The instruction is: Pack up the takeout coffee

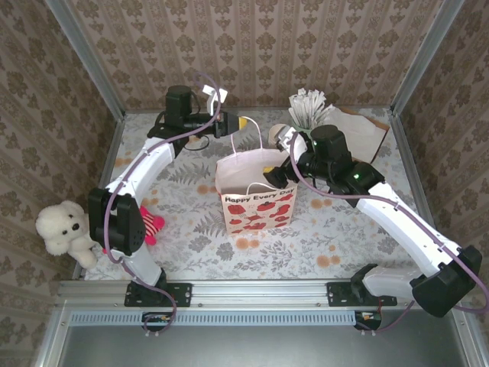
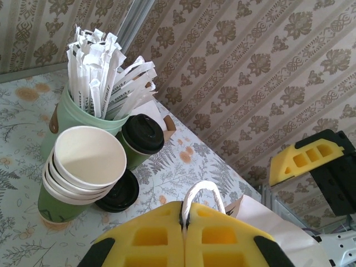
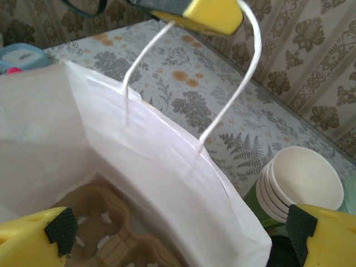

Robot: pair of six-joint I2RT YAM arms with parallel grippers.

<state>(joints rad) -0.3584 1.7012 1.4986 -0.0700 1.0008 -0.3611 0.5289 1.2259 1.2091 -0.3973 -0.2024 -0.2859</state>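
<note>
My left fingers (image 2: 150, 239) pinch the bag handle (image 2: 203, 184), right fingers (image 3: 328, 239) gape; I'd grip the light, crushable takeout coffee (image 2: 133, 158) gently below its lid (image 2: 143, 132)

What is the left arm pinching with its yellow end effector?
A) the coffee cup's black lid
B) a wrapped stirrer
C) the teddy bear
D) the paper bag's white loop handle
D: the left end effector is shut on the white handle, holding that loop up above the paper bag.
</note>
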